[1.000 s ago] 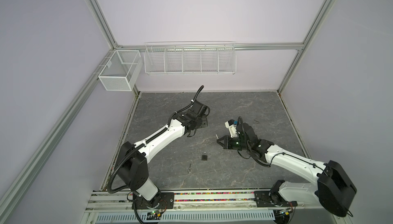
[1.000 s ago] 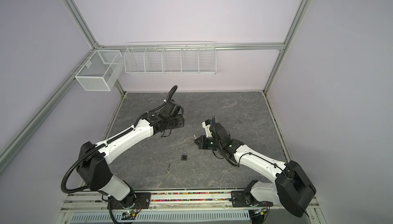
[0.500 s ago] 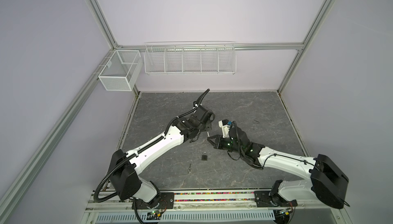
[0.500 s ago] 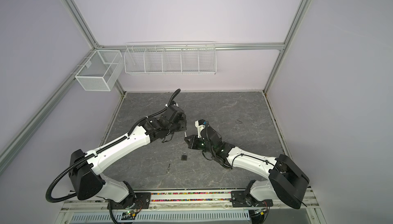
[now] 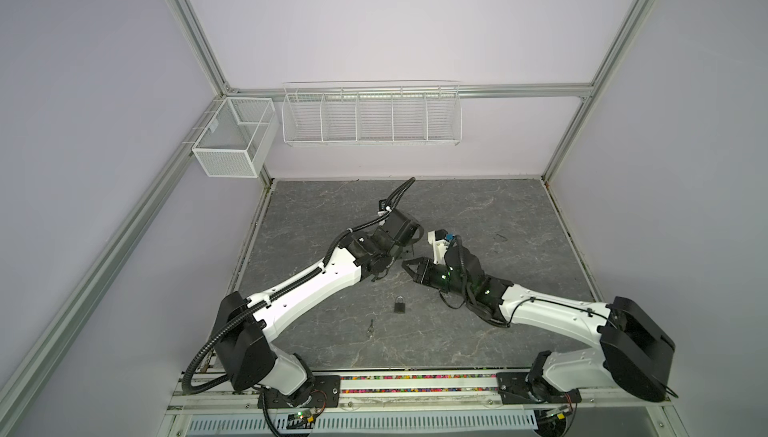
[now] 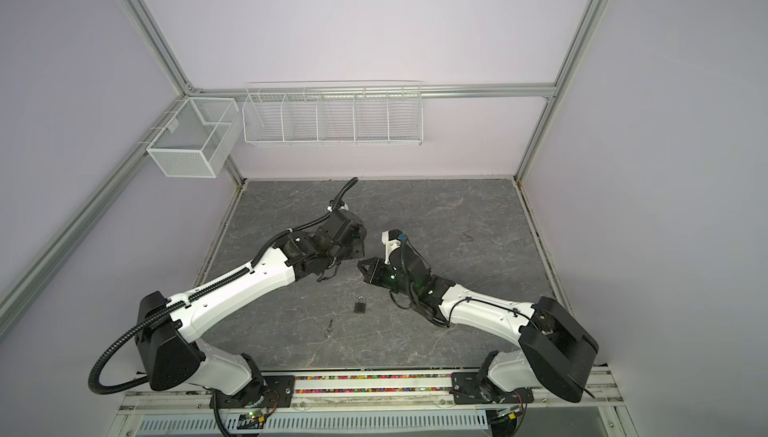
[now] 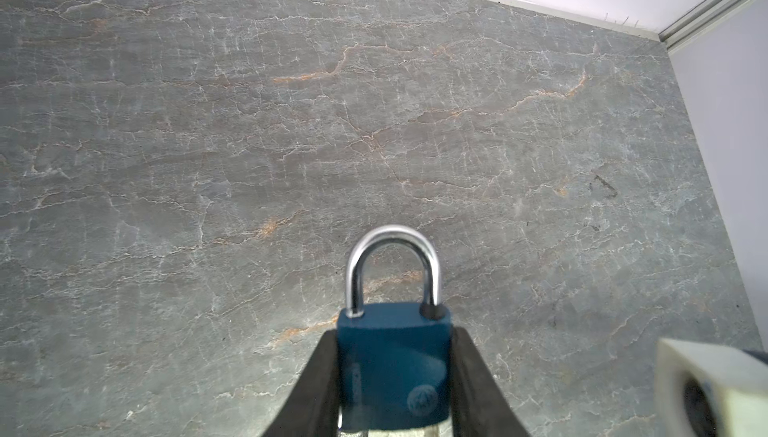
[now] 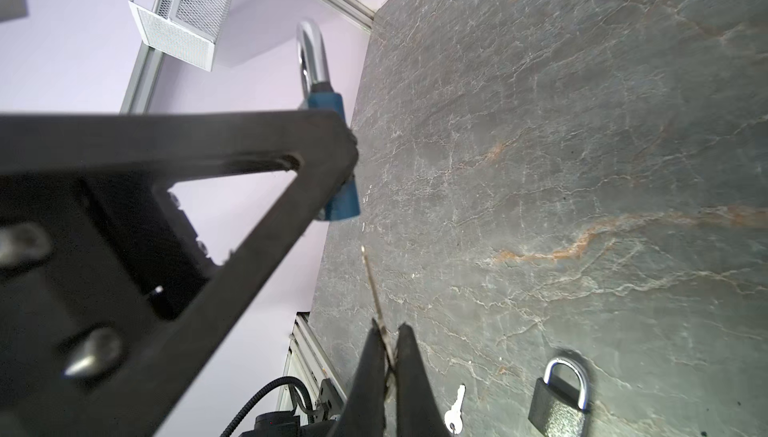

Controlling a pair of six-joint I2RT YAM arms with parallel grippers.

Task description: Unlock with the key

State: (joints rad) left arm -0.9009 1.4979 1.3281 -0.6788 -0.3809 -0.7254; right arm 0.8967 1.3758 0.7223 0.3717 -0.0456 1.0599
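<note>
Key (image 8: 373, 289) now nearer blue padlock (image 7: 392, 364).

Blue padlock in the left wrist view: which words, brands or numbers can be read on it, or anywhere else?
Nothing can be read.
On the blue padlock, a round emblem and a raised line of letters, both too blurred to read.
On the black padlock, no marking shows.

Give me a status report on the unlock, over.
Left gripper shut on blue padlock. Right gripper shut on key, tip just short of padlock. Gap between clear.
</note>
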